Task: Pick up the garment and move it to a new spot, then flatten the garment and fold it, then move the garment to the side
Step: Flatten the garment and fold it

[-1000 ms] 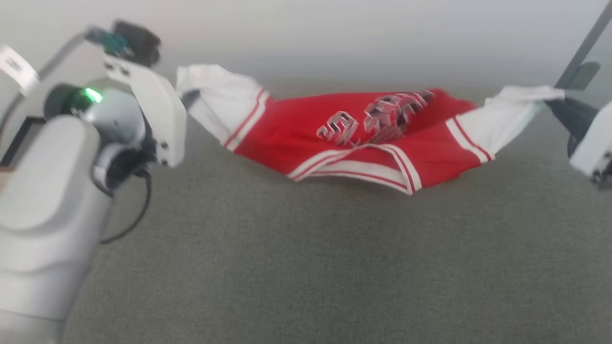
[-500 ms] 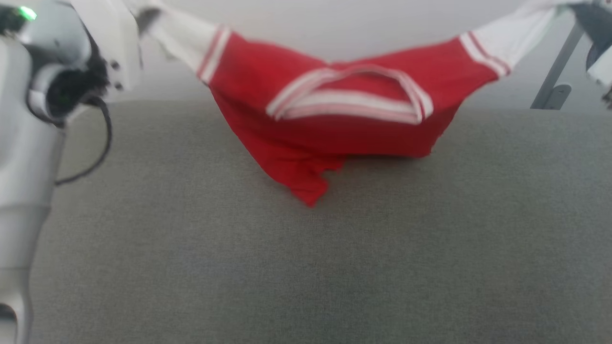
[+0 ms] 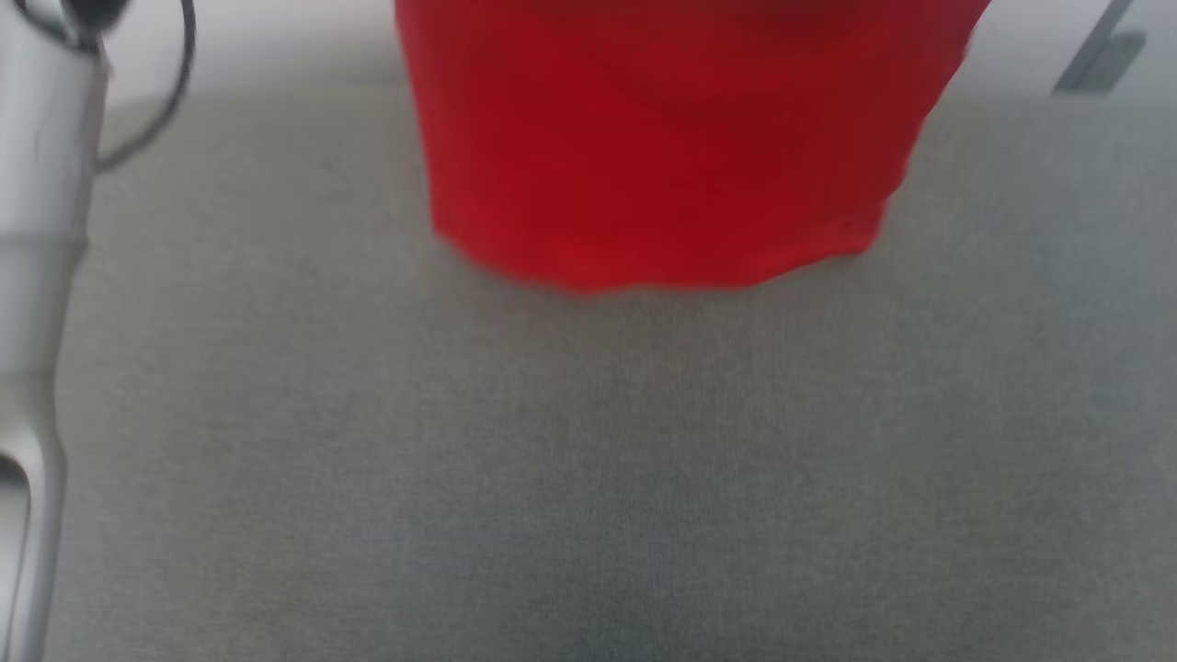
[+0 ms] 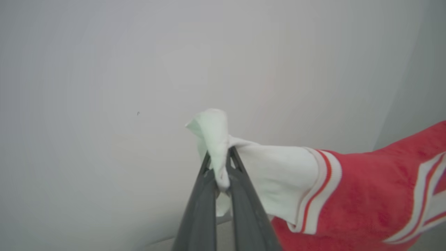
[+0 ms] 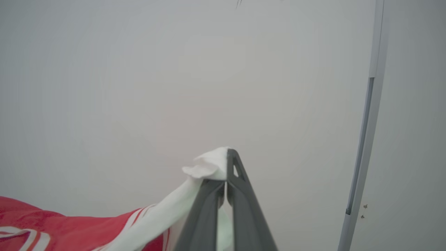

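Observation:
The garment, a red jersey shirt, hangs in the air over the grey table; in the head view its red body drops from the top edge and its hem floats just above the cloth surface. My left gripper is shut on the tip of one white sleeve, which runs to red-and-white trim and the red body. My right gripper is shut on the other white sleeve, the red body trailing off to the lower left.
A pale wall stands behind the table in all views. A grey metal post rises at the right, its foot at the table's far right. My left arm's pale forearm with a black cable runs down the left edge.
Both grippers have lifted the garment by its sleeves: it went from sagging on the table to hanging free. Its collar and sleeves have left the head view upward. The picture is blurred by motion.

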Tool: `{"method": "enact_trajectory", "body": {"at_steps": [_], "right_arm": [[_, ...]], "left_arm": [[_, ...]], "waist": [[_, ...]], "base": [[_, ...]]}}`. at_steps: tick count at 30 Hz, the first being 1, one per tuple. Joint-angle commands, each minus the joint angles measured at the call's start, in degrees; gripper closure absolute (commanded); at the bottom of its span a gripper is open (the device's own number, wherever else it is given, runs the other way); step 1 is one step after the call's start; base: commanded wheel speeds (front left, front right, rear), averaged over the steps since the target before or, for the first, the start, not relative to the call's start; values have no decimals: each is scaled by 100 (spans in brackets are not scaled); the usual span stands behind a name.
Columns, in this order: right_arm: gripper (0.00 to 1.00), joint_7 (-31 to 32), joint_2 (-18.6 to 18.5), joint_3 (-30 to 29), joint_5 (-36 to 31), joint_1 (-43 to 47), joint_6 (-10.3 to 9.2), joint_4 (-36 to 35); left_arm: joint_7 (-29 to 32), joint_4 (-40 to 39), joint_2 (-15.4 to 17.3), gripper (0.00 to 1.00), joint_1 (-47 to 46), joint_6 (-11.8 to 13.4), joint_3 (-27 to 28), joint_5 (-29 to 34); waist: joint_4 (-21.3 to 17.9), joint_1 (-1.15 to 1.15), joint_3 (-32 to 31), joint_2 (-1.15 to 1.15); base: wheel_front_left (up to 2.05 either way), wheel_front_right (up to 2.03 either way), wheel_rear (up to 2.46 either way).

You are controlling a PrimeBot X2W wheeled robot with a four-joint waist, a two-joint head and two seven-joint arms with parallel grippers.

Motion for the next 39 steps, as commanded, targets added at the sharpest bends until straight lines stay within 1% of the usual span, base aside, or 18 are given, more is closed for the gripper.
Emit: {"method": "enact_trajectory", "body": {"at_steps": [1,2,4,9,12,13,15,17,21,25,26,28,29,31,33,34,39], "right_arm": [[100,-268,-34,73,-51,-207,0,129],[100,-809,-136,180,-212,-539,0,329],[100,-1379,-222,302,-356,-839,0,549],[100,-2739,-473,501,-800,-1542,-1,1208],[100,-3093,-592,560,-1090,-1865,-1,1495],[100,-3093,-592,560,-1090,-1865,-1,1495],[100,-3150,-628,711,-1245,-1898,-1,1662],[100,-3173,-686,846,-1284,-1833,-1,1775],[100,-3169,-720,1188,-895,-1378,-2,2058],[100,-3118,-779,1715,-272,-741,-3,2147],[100,-3068,-858,1866,-136,-540,-3,2116],[100,-2890,-909,2133,333,-117,-3,1974],[100,-2795,-998,2244,500,82,-4,1884],[100,-2520,-1080,2507,1030,568,-4,1597],[100,-2271,-1316,2712,1347,1025,-4,1316],[100,-2177,-1358,2770,1558,1247,-5,1165],[100,-1740,-1765,3034,2131,2339,-4,439]], "left_arm": [[-203,104,-50,100,-246,29,-14,161],[-547,325,-169,100,-563,104,9,236],[-931,530,-274,100,-881,118,-18,373],[-1965,1004,-496,100,-1586,245,16,606],[-2664,1226,-570,100,-1862,278,-14,786],[-2664,1226,-570,100,-1862,278,-14,786],[-3000,1429,-632,100,-1898,234,-59,826],[-3201,1658,-708,100,-1816,137,-100,801],[-3283,2152,-857,100,-1445,-52,-197,694],[-3079,2576,-979,100,-834,-211,-303,549],[-3037,2649,-1004,100,-662,-236,-333,522],[-2897,2774,-1032,100,-335,-286,-382,440],[-2798,2832,-1055,100,-137,-319,-415,385],[-2608,2911,-1061,100,247,-364,-475,320],[-2446,2922,-1011,100,636,-386,-536,261],[-2369,2902,-998,100,848,-402,-560,202],[-1984,2596,-795,100,1879,-421,-657,-44]], "waist": [[-100,0,545,0],[-117,0,813,0],[-125,0,1038,0],[-81,0,1498,0],[-20,0,1677,0],[-20,0,1677,0],[34,0,1747,0],[96,0,1777,0],[185,0,1706,0],[247,0,1486,0],[266,0,1410,0],[283,0,1242,0],[289,0,1149,0],[304,0,953,0],[306,0,747,0],[308,0,647,0],[324,0,203,0]], "base": [[0,0,0],[0,0,0],[0,0,0],[0,0,0],[0,0,0],[0,0,0],[0,0,0],[0,0,0],[0,0,0],[0,0,0],[0,0,0],[0,0,0],[0,0,0],[0,0,0],[0,0,0],[0,0,0],[0,0,0]]}}
